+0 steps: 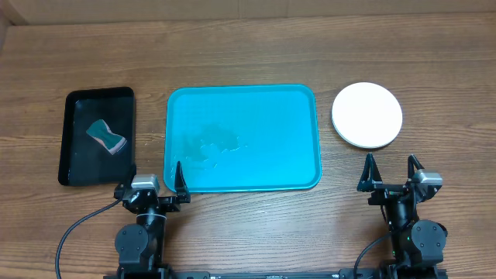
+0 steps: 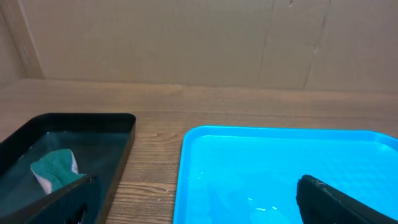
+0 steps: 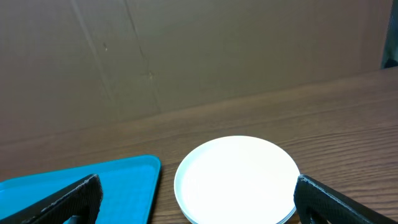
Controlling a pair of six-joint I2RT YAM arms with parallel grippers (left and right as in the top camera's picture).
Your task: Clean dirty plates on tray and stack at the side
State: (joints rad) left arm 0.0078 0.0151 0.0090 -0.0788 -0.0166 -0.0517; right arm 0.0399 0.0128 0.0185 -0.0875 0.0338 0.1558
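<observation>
I see bench (image 1: 248, 46) carrying tray (image 1: 271, 108) at centre, wet patch (image 1: 213, 143) on its floor. Left of it, apart: black tray (image 1: 76, 155). Right of tray, near, not touching: white plate (image 1: 367, 115) on bench. In black tray lies sponge (image 1: 106, 137). At near edge, left hand (image 1: 149, 180) and right hand (image 1: 391, 167), fingers spread wide, gripping nothing.
</observation>
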